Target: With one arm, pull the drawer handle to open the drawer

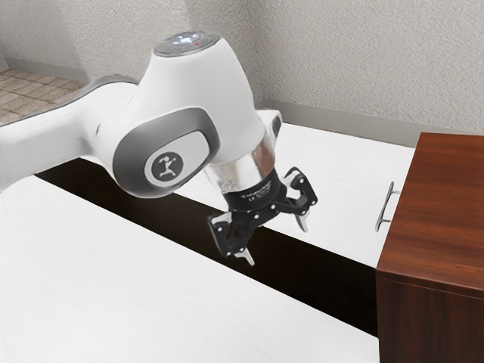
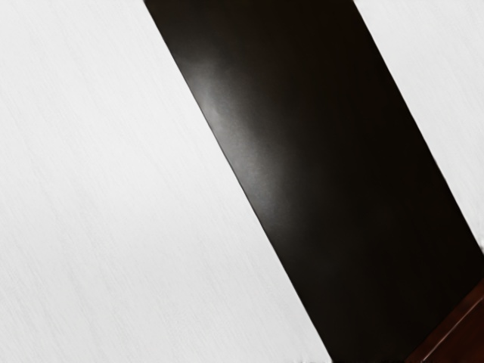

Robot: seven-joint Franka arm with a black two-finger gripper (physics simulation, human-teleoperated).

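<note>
- Arm's white link (image 1: 151, 144) sits closest to cam; below it hangs the gripper (image 1: 275, 240), fingers spread wide, nothing btwn them.
- Directly under gripper: dark strip (image 1: 325, 265) running btwn the two white halves of the table (image 1: 113, 287). Wrist view has same strip (image 2: 318, 189) and white top (image 2: 91, 189) beneath the hand.
- Handle (image 1: 386, 206) is well apart from gripper, off toward the exterior view's right, at roughly fingertip height or a bit above. No contact.
- It's fixed to the cabinet (image 1: 442, 212) face that looks back at gripper. That face is seen edge-on, so can't read the drawer outline. A brown corner (image 2: 463, 336) of cabinet also shows just past the strip in wrist view.
- Handle = slim pale bar. Long axis seems to run parallel w/ cabinet's top front edge, i.e. level across the front. Grip stands off the face, pointing toward gripper side.
- Step, as I judge: approach only, ~start of task, grasp not yet made.
- Next move needs: carry gripper across to the bar, turn wrist so fingers straddle it crosswise to its length, clamp, then pull straight away from the cabinet face.
</note>
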